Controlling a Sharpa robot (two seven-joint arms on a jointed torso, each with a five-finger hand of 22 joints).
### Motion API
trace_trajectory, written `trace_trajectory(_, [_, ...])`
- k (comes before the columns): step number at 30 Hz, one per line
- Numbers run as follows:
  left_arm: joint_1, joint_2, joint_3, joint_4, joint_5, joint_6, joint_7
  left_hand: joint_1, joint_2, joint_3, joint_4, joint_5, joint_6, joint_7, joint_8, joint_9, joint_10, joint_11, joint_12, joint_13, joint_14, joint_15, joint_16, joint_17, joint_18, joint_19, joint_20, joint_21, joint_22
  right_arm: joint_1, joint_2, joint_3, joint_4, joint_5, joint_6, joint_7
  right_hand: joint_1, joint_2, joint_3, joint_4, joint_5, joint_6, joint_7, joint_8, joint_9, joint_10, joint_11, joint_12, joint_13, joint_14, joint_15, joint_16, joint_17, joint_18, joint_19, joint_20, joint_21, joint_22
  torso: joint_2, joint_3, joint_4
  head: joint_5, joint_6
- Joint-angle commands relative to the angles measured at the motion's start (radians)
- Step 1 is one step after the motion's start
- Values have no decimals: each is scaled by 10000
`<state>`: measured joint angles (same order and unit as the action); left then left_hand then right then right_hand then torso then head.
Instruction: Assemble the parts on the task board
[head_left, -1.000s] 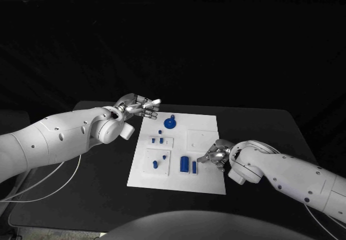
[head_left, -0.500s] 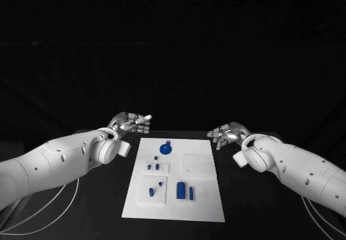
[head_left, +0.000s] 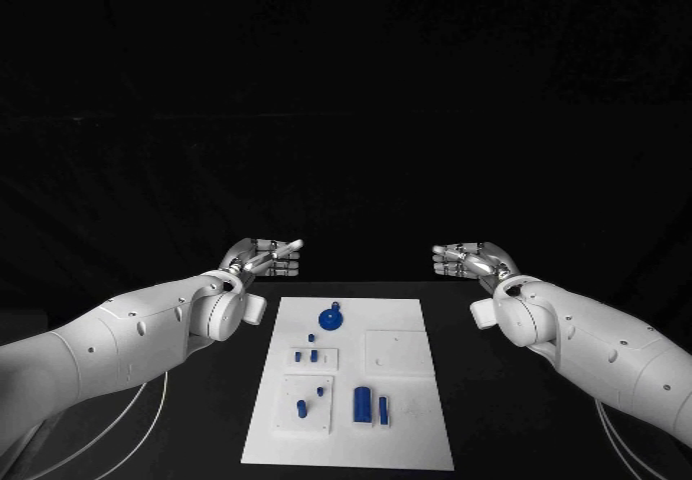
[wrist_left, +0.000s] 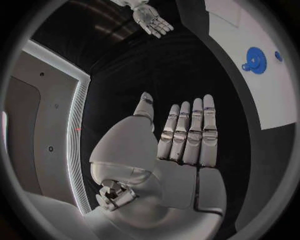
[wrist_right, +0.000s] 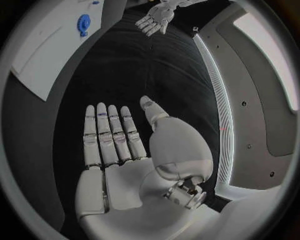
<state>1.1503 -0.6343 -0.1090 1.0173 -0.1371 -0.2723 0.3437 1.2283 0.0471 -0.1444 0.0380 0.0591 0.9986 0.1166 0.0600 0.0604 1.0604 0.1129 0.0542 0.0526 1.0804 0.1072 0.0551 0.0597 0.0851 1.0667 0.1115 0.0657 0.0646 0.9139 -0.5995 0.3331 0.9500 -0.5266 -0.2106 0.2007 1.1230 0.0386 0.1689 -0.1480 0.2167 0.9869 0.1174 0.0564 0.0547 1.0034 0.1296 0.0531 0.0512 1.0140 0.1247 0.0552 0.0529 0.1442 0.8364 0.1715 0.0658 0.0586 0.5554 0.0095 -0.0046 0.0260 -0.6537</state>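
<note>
Left hand (head_left: 265, 257) and right hand (head_left: 469, 262), fingers flat and apart, empty, raised beyond the task board (head_left: 397, 440). Blue parts (head_left: 364, 404) lie below and between them; a long reach back risks misaligned grasps.

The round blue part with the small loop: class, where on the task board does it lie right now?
In the head view the round blue part lies near the far end of the task board, left of its middle, beyond the small blue pieces and nearer the left hand.

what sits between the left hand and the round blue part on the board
Nothing. In the head view, the left hand, open, hovers beyond the task board; only bare black table and bare white board separate it from the round blue part.
</note>
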Motion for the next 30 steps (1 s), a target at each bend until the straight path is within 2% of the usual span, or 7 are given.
trace_trajectory(1, [-15, -37, 17, 106, 8, -74, 25, -3998, -471, 1444, -380, -591, -9986, -1166, -600, -604, -3448, -1129, -542, -526, -3514, -1072, -551, -597, -851, -3467, -1115, -657, -646, 17, -29, -48, 108, 9, -81, -9, -3659, -386, -1689, 1480, -2167, -9869, -1174, -564, -547, -10034, -1296, -531, -512, -10140, -1247, -552, -529, -1442, -8364, -1715, -658, -586, -13, -17, 4, -16, 16])
trace_trajectory(2, [-29, -56, 31, 178, 26, -139, 48, -4298, -471, 1444, -380, -591, -9986, -1166, -600, -604, -10604, -1129, -542, -526, -3775, -1072, -551, -597, -851, -10667, -1115, -657, -646, 33, -50, -87, 180, 72, -147, 29, -3933, -386, -1689, 1480, -2167, -9869, -1174, -564, -547, -10034, -1296, -531, -512, -10140, -1247, -552, -529, -1442, -8364, -1715, -658, -586, -20, -23, 7, -33, 53])
trace_trajectory(3, [-45, -80, 49, 268, 49, -221, 77, -4590, -471, 1444, -380, -591, -9986, -1166, -600, -604, -10604, -1129, -542, -526, -10804, -1072, -551, -597, -851, -10667, -1115, -657, -646, 53, -76, -135, 270, 149, -228, 76, -4200, -386, -1689, 1480, -2167, -9869, -1174, -564, -547, -10034, -1296, -531, -512, -10140, -1247, -552, -529, -1442, -8364, -1715, -658, -586, -29, -29, 10, -54, 98])
trace_trajectory(4, [-65, -109, 71, 377, 77, -320, 112, -4893, -471, 1444, -380, -591, -9986, -1166, -600, -604, -10604, -1129, -542, -526, -10804, -1072, -551, -597, -851, -10667, -1115, -657, -646, 77, -108, -194, 380, 244, -327, 134, -11230, -386, -1689, 1480, -2167, -9869, -1174, -564, -547, -10034, -1296, -531, -512, -10140, -1247, -552, -529, -1442, -8364, -1715, -658, -586, -39, -38, 15, -80, 153])
trace_trajectory(5, [-89, -143, 97, 509, 110, -439, 154, -5168, -471, 1444, -380, -591, -9986, -1166, -600, -604, -10604, -1129, -542, -526, -10804, -1072, -551, -597, -851, -10667, -1115, -657, -646, 106, -147, -265, 511, 358, -446, 203, -11230, -386, -1689, 1480, -2167, -9869, -1174, -564, -547, -10034, -1296, -531, -512, -10140, -1247, -552, -529, -1442, -8364, -1715, -658, -586, -52, -47, 20, -111, 219])
trace_trajectory(6, [-116, -182, 126, 659, 147, -574, 202, -12283, -471, 1444, -380, -591, -9986, -1166, -600, -604, -10604, -1129, -542, -526, -10804, -1072, -551, -597, -851, -10667, -1115, -657, -646, 139, -190, -346, 662, 487, -582, 282, -11230, -386, -1689, 1480, -2167, -9869, -1174, -564, -547, -10034, -1296, -531, -512, -10140, -1247, -552, -529, -1442, -8364, -1715, -658, -586, -65, -58, 26, -145, 291])
trace_trajectory(30, [-1003, -1457, 1090, 5527, 1371, -4977, 1763, -12283, -471, 1444, -380, -591, -9986, -1166, -600, -604, -10604, -1129, -542, -526, -10804, -1072, -551, -597, -851, -10667, -1115, -657, -646, 1356, -1798, -3317, 6175, 5244, -5572, 3180, -11230, -386, -1689, 1480, -2167, -9869, -1174, -564, -547, -10034, -1296, -531, -512, -10140, -1247, -552, -529, -1442, -8364, -1715, -658, -586, -112, -95, 46, -260, 537])
